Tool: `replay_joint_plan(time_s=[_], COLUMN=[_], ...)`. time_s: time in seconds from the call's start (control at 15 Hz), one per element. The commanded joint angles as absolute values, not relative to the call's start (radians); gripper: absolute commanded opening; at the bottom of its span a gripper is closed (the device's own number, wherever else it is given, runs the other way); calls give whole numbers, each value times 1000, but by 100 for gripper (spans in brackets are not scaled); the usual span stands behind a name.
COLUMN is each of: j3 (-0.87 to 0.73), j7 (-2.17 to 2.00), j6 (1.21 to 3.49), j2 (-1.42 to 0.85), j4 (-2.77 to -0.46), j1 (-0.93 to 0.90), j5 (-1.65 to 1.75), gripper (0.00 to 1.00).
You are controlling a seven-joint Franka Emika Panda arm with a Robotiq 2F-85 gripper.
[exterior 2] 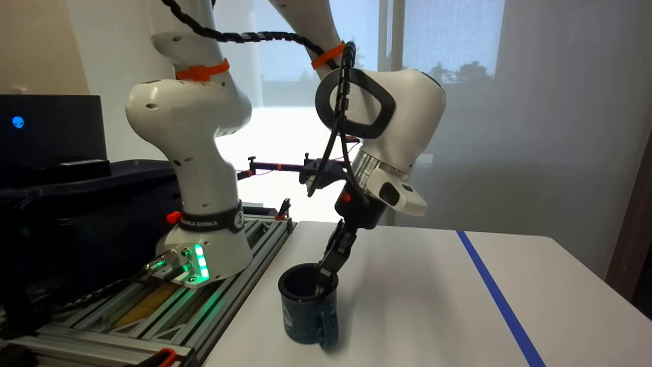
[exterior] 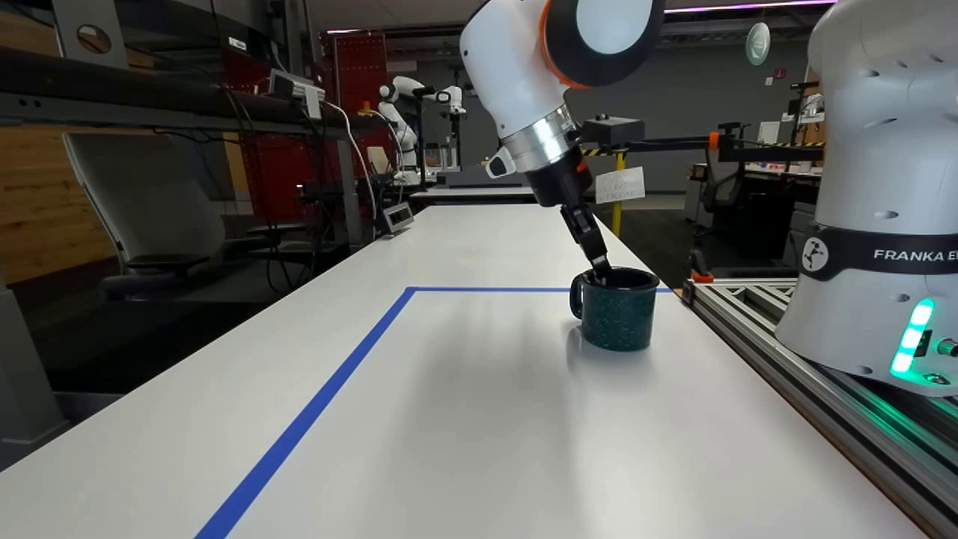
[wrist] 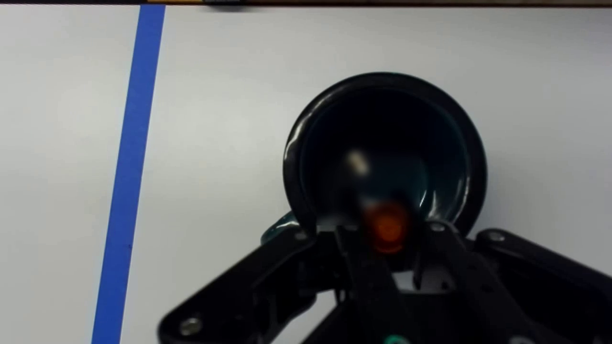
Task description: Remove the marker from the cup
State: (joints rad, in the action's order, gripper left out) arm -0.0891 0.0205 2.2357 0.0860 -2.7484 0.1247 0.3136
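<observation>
The cup (exterior: 617, 318) is stood upright on the white surface (exterior: 479, 419), near the edge along which the base (exterior: 876, 307) and a metal rail (exterior: 816, 400) are mounted. Its handle (exterior 2: 330, 326) is turned away from that edge. The cross strip of blue tape (exterior: 486, 289), run up to the same edge, is seen behind the cup in an exterior view; the long strip (exterior: 329, 388) is laid well apart, toward the opposite edge. By that opposite edge, farther along, a small grey box (exterior: 398, 217) is seen.

The marker (wrist: 387, 228) is contained in the cup — in the wrist view its red end is shown, blurred, between the fingers (wrist: 444, 243), the rest being too dark to be made out. The pincer (exterior: 601, 269) is tilted, its tips held below the rim near the handle and partly hidden by the cup. A narrow gap is left between the fingers — whether the marker is gripped cannot be told.
</observation>
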Motion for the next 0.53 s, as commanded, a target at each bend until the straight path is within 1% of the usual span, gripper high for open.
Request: replay_joint_plan(time_s=[0.0, 0.27, 0.4, 0.47], j3=[-88, -73, -54, -43], j7=[13, -23, -49, -64], j6=[2238, 2177, 2125, 2105], j2=[94, 152, 221, 288], j4=[-2747, -2745, -2756, -2801], j1=[115, 108, 99, 94], j5=[300, 335, 341, 343], gripper=[5, 5, 5, 5])
